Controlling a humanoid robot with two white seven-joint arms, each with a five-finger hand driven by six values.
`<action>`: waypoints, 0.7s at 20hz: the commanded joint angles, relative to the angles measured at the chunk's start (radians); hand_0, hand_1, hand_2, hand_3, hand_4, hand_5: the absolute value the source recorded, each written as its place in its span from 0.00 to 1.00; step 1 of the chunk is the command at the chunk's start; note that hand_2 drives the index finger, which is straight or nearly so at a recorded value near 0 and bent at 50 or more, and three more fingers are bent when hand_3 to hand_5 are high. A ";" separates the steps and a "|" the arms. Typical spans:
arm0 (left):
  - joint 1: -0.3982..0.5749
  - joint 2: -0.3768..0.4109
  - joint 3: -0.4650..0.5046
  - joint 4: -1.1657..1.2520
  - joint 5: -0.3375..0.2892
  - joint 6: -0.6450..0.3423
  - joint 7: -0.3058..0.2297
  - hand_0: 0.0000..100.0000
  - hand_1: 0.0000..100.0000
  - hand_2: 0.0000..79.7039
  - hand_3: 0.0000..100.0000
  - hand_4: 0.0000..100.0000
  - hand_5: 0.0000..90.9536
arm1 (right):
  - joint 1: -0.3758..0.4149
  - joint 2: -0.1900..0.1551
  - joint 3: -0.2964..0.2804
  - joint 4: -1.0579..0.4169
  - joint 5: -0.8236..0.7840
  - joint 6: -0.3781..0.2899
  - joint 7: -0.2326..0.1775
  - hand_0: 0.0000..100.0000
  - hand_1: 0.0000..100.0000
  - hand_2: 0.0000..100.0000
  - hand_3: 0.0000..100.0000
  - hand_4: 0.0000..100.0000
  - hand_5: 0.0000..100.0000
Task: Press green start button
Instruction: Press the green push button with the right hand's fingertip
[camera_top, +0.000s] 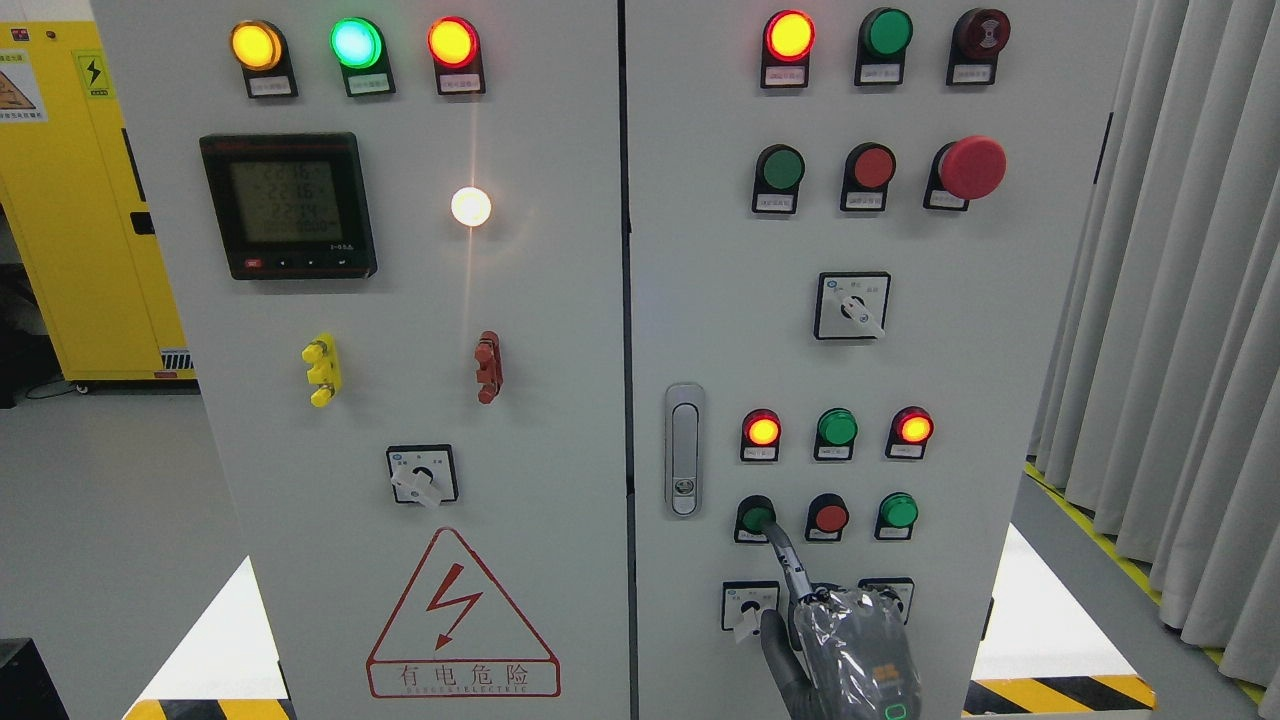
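Head view: a pale grey metal cabinet (560, 330) with two flat doors fills the picture, a dark seam running down between them
Hand: the right hand (845, 650) rises from the bottom edge right of the middle, grey and wrapped in glossy crinkled plastic film
Hand state: one finger (785, 555) stretched out straight, the others folded in, grasping nothing
Green button: the green button (756, 518) sits low on the right door, round, in a black collar, leftmost in a row of three; the fingertip touches its face
Neighbours: a red button (829, 517) just beside it, then a brighter green button (898, 511)
Lamps above: a row of round domes, a lit red lamp (762, 430) directly over the touched button
Below: a square switch (750, 605) with a white knob, near the thumb
Door handle: a slim brushed-metal handle (684, 450), upright, left of the button
Left door: dark square meter (288, 205) with dim digits; red triangular warning sign (462, 620) below
Room: smooth pale floor; yellow cabinet (75, 200) at left; grey pleated curtain (1190, 300) at right; yellow-black hazard tape (1060, 695) at the base
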 joint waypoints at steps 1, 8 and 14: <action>0.001 0.000 0.000 0.001 0.000 0.001 -0.001 0.12 0.56 0.00 0.00 0.00 0.00 | -0.011 0.000 -0.005 0.023 -0.005 0.023 0.008 0.74 0.97 0.00 0.94 1.00 1.00; 0.000 0.000 0.000 0.000 0.000 0.001 -0.001 0.12 0.56 0.00 0.00 0.00 0.00 | -0.016 0.000 -0.005 0.026 -0.007 0.025 0.009 0.75 0.97 0.00 0.94 1.00 1.00; 0.000 0.000 0.000 0.001 0.000 0.001 -0.001 0.12 0.56 0.00 0.00 0.00 0.00 | -0.005 0.000 -0.005 0.013 -0.011 0.022 0.002 0.76 0.97 0.00 0.94 1.00 1.00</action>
